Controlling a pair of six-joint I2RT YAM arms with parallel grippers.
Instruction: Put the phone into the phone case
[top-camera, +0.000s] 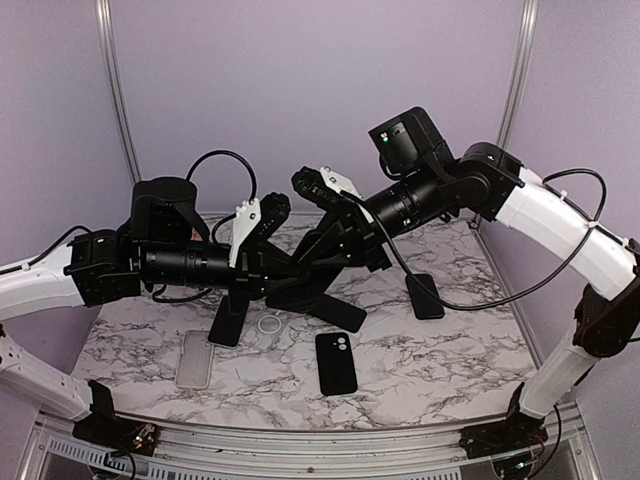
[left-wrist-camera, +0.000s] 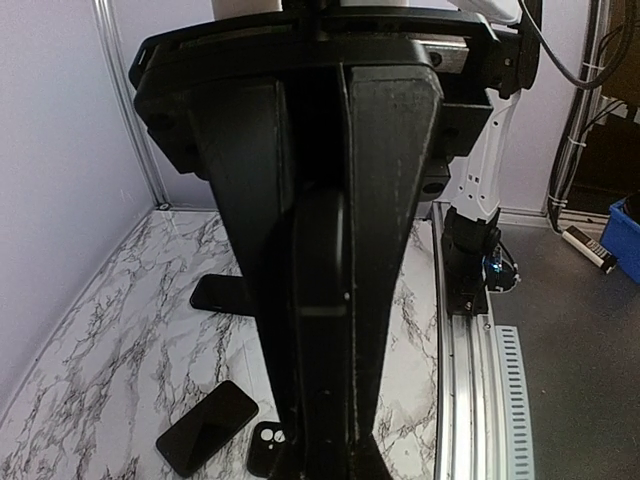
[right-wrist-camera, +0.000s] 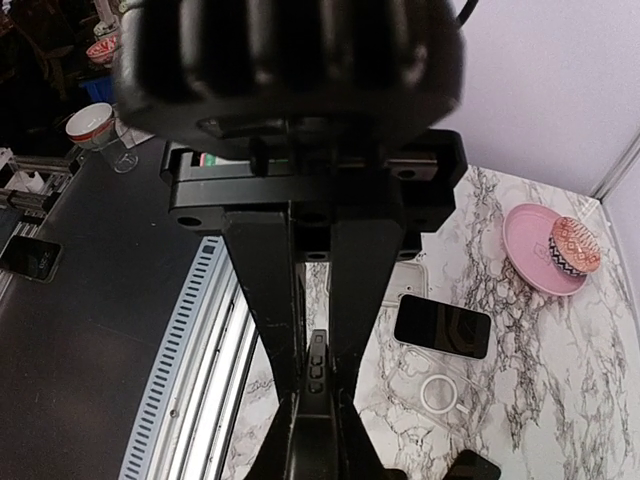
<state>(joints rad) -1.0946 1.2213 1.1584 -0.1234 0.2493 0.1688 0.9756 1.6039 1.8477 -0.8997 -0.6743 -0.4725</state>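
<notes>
Marble-print table (top-camera: 450, 370), lilac walls (top-camera: 300, 70) behind, metal frame posts in the upper corners. Both arms reach in from the frame sides and meet just above centre of the overhead view.

Left gripper (top-camera: 293, 278) and right gripper (top-camera: 326, 264) come together on one dark flat slab, the phone (top-camera: 342, 314), which is held off the table at frame centre. In the left wrist view it shows edge-on as a thin dark strip running down the middle, with both fingers pressed flat against it. In the right wrist view it is again edge-on, small side buttons visible low in the centre, the fingers opening slightly around it. Cannot tell whether any case is already around it.

Black phone case (top-camera: 336, 363) lies flat on the marble, lower centre of the overhead view, camera cutout at its upper corner, apart from both grippers. Clear case (top-camera: 193, 358) lies flat at lower left. Between those two and slightly higher are a white ring (top-camera: 269, 325) and another dark slab (top-camera: 226, 323) just left of it. A third dark slab (top-camera: 424, 295) sits right of centre under the right arm's cable.

Pink plate (right-wrist-camera: 528, 235) is at the right edge of the right wrist view, holding a patterned round object (right-wrist-camera: 575, 245).
</notes>
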